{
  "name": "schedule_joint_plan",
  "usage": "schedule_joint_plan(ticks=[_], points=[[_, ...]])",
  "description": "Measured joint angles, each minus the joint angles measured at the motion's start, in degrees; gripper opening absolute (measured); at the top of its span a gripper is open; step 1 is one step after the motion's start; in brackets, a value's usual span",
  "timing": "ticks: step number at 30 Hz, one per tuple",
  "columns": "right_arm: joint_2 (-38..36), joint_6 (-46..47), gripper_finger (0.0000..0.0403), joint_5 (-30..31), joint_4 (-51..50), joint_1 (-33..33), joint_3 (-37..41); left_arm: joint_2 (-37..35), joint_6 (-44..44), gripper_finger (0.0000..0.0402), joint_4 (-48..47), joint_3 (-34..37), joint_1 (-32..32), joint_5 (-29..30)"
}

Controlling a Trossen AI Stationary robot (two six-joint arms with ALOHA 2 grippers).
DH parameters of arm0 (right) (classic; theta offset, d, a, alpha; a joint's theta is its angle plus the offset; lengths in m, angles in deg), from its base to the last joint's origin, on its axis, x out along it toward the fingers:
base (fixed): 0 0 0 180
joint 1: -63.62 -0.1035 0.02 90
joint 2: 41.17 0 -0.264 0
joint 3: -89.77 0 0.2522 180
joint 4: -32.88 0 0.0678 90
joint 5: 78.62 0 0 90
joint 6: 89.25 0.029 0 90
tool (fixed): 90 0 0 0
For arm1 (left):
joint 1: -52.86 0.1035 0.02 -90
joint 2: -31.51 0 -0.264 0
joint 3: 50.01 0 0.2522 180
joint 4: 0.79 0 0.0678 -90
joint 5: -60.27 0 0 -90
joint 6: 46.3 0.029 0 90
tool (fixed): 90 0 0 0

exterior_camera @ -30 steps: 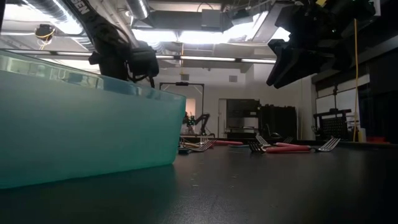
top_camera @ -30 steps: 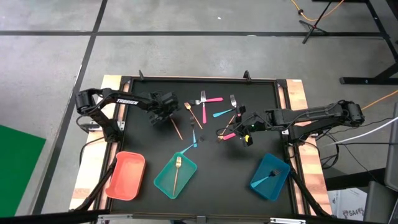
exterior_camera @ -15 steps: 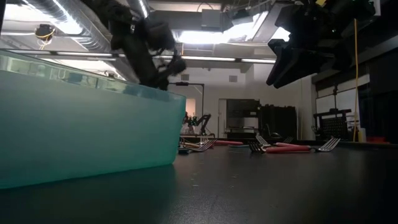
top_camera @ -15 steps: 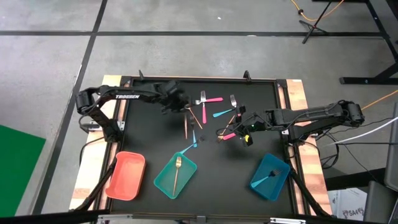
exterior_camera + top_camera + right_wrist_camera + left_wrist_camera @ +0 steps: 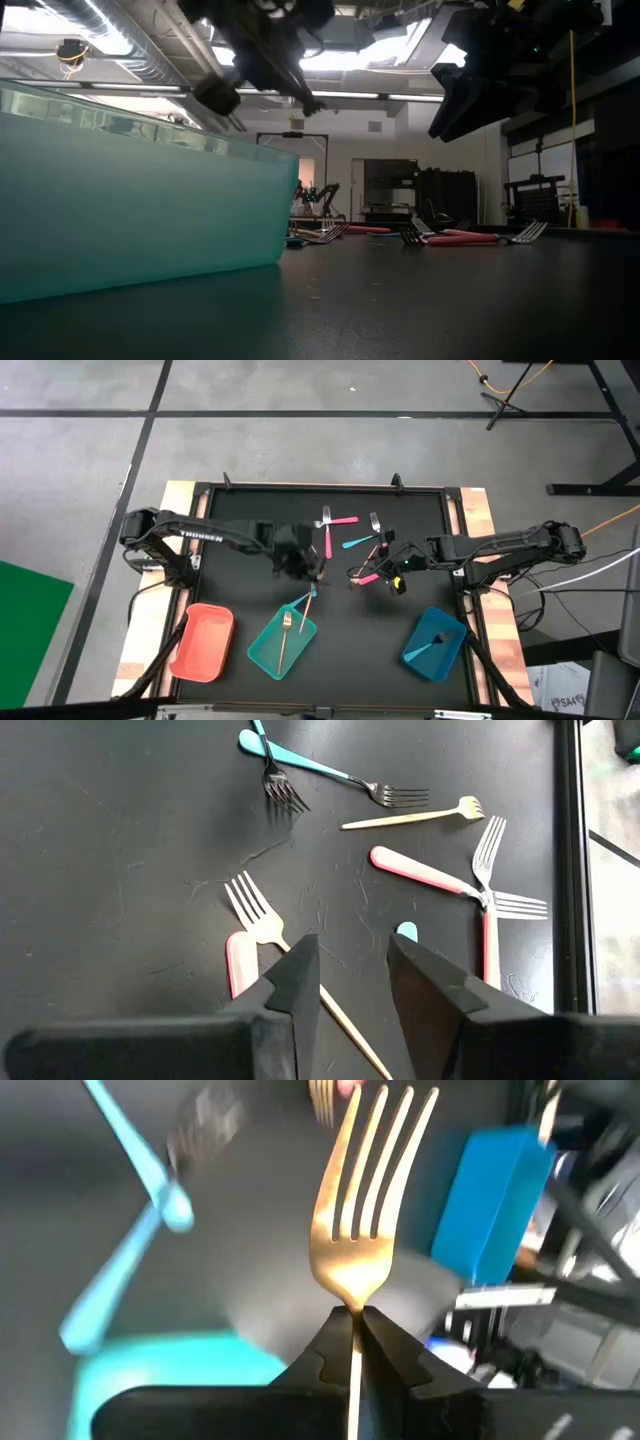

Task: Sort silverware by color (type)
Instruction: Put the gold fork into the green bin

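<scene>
My left gripper (image 5: 302, 563) hovers over the table's middle, just beyond the teal tray (image 5: 262, 652), shut on a gold fork (image 5: 370, 1190). One gold fork (image 5: 285, 635) lies inside that tray. A light-blue utensil (image 5: 308, 592) lies on the table at the tray's far corner. My right gripper (image 5: 345, 982) is open, above the loose pile: pink-handled forks (image 5: 425, 872), a light-blue-handled fork (image 5: 300, 760) and gold forks (image 5: 410, 817). The blue tray (image 5: 445, 630) holds one light-blue-handled piece (image 5: 430, 645). My left gripper pinches the gold fork between its two fingers at the neck (image 5: 352, 1308), just below the head. The tines (image 5: 385, 1140) stick out past the fingertips, along the fingers. The handle shows between the fingers. The fork is lifted clear of the table.
A red tray (image 5: 203, 642) lies at the near left, the teal tray in the near middle, the blue tray at the near right. In the low view the teal tray's wall (image 5: 130, 200) fills the left. Wooden rails (image 5: 480, 520) border the black mat.
My left gripper has carried the gold fork from the far left part of the mat toward the right and then toward the near edge, ending close to the teal tray. The right gripper has kept still.
</scene>
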Motion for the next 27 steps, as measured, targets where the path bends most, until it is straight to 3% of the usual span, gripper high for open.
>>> schedule_joint_plan(ticks=[8, 14, 20, 27], points=[[0.0, 2.07, 0.0113, -0.01, 0.02, 0.0, 0.0, 0.0, -11.02, 0.0005, -0.15, 0.0, -13.41, 6.93], [0.0, 4.29, 0.0113, 0.01, 0.04, 0.02, 0.0, 1.39, -17.1, 0.0006, -1.95, -0.02, -20.12, 13.93], [0.02, 5.04, 0.0113, -0.01, -0.16, 0.0, 0.0, 4.36, -19.49, 0.0007, -5.83, -0.02, -22.67, 13.37], [0.02, 5.05, 0.0113, -0.03, -0.98, 0.0, 0.0, 6.49, -19.97, 0.0007, -9.67, -0.02, -22.49, 7.86]])
